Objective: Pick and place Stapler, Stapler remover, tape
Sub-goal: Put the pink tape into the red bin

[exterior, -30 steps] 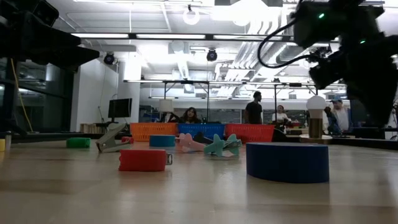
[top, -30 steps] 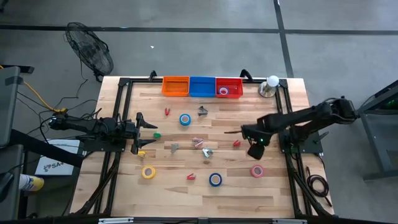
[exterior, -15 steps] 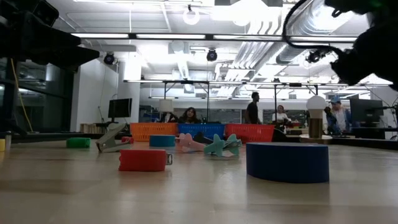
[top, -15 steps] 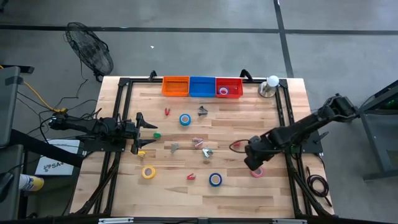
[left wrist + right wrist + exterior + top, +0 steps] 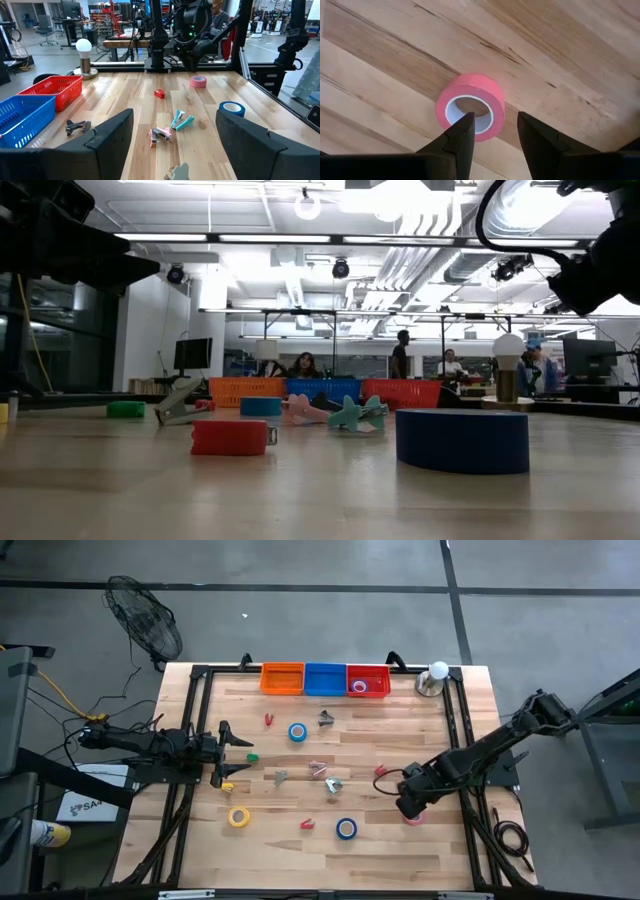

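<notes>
Wooden surface (image 5: 330, 840) from above: one tape roll already lies in the red plastic basket (image 5: 368, 680); the blue roll (image 5: 346, 829), the yellow roll (image 5: 238, 817) and the small staple removers are still scattered. The right tool (image 5: 410, 808) hangs over the pink ring-shaped tape roll (image 5: 414, 817). The left tool (image 5: 235, 756) waits at the left edge, fingers apart. In the right wrist view, the fingers (image 5: 461, 134) stand apart, one over the roll's open centre, not yet clamped. Nothing blocks this roll.

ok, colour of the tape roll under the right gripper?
Pink tape roll; clearest in the right wrist view.
</notes>
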